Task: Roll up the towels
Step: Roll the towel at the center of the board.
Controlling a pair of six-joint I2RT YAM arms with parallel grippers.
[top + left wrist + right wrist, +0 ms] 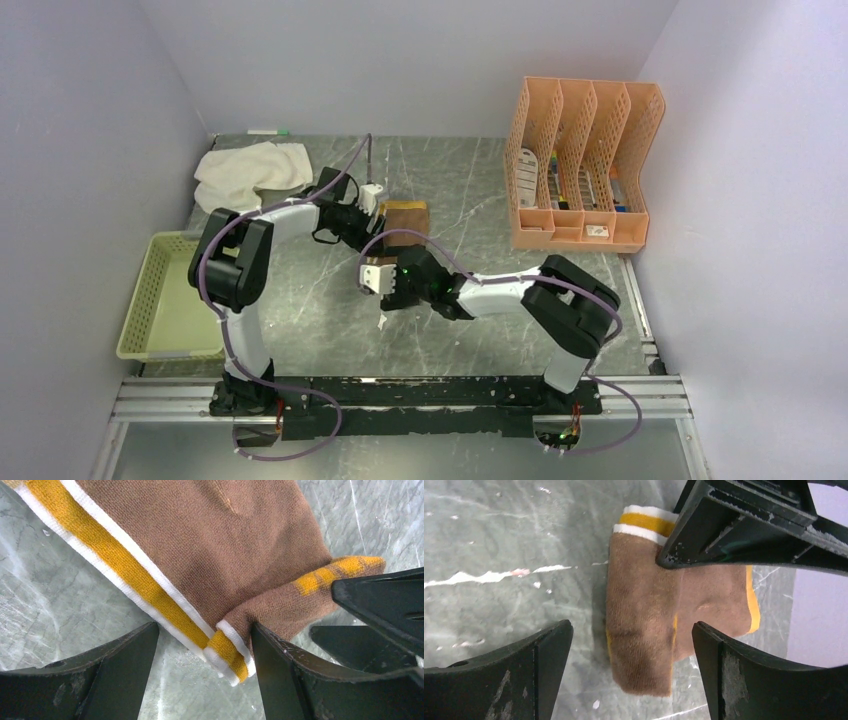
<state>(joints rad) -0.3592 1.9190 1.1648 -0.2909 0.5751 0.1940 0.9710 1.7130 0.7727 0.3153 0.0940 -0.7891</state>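
Top external view: the brown towel (405,217) is found mid-table (330,300), loosely bundled between the spread left gripper (205,680) and spread right gripper (631,670), neither pinching it; the cream towel (250,172) is seen crumpled at 10 o'clock, so both rolls are judged unfinished.

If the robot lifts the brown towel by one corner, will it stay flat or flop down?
Probably flop: the brown towel is soft cloth, already folded over on itself. It looks thin, so it is likely light. Its fuzzy weave would probably drag on the smooth table, bunching up if pushed.
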